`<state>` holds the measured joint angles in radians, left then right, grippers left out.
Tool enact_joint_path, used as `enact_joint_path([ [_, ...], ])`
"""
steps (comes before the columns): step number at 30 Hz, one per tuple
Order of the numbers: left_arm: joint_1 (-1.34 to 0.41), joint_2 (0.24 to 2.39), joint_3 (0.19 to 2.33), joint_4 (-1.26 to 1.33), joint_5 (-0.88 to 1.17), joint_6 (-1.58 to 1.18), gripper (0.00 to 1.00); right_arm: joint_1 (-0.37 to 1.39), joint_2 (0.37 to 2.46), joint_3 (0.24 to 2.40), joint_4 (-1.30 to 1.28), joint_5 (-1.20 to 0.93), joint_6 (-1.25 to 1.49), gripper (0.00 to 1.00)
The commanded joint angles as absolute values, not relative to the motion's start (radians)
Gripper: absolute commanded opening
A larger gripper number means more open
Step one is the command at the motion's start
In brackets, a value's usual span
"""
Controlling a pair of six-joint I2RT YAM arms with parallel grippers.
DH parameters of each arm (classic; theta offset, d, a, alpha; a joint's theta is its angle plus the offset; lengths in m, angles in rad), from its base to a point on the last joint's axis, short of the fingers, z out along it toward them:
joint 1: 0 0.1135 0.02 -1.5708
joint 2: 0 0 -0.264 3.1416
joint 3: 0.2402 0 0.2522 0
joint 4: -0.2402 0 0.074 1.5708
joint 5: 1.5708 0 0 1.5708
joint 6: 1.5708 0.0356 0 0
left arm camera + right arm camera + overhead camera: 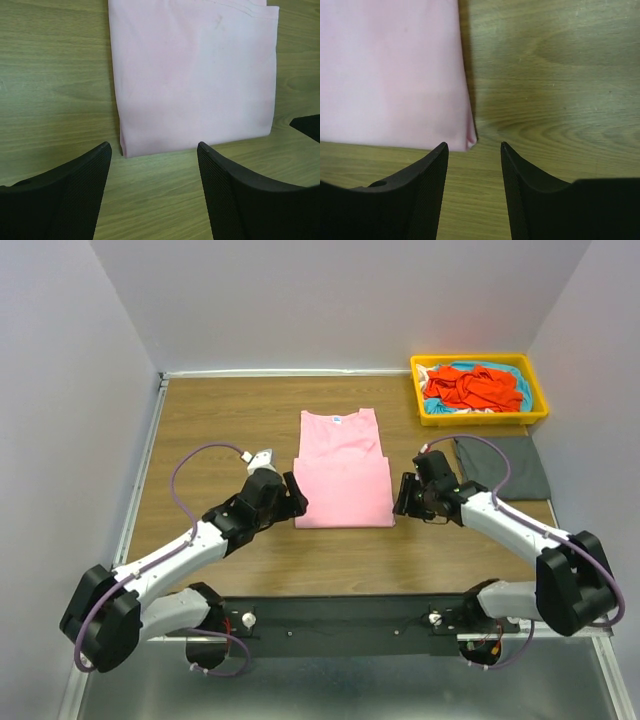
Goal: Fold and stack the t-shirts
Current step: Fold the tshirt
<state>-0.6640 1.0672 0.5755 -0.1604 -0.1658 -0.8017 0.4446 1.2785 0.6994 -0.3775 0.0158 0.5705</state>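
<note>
Nearest the arms, the left gripper sits at the near-left corner of the light pink t-shirt and the right gripper at its near-right corner. From overhead both claws are too dark and small to read. The wrist views settle it: the left fingers stand wide apart with only bare wood between them. The right fingers are parted more narrowly, with the shirt's corner lying just ahead of the gap and nothing gripped. Each wrist view cuts the pink shirt off at its frame edge, so its far end shows only from above.

There are at least five t-shirts, two arms and one tray. The pink one lies flat mid-table, its lower part folded up into a double layer and the collar pointing away. The dark grey t-shirt lies folded to the right, with the right arm's purple cable crossing its far-left corner. Farthest off, in the back-right corner, the yellow tray holds the crumpled orange-red t-shirt. It covers most of the turquoise t-shirt, which shows only at the rim.

Bare wood is open left of the pink shirt, along its near edge and beyond its collar. Walls close in the left, back and right sides.
</note>
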Motion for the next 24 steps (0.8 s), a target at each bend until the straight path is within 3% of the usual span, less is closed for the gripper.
enact_joint_path([
  [1, -0.699, 1.133, 0.646, -0.287, -0.279, -0.755, 0.77, 0.492, 1.356, 0.774, -0.488, 0.138, 0.574, 0.53],
  [18, -0.761, 1.252, 0.716, -0.305, -0.298, -0.755, 0.77, 0.604, 1.581, 0.858, -0.535, 0.21, 0.598, 0.48],
  [24, -0.767, 1.292, 0.726, -0.295, -0.287, -0.753, 0.77, 0.618, 1.628, 0.848, -0.561, 0.222, 0.614, 0.42],
])
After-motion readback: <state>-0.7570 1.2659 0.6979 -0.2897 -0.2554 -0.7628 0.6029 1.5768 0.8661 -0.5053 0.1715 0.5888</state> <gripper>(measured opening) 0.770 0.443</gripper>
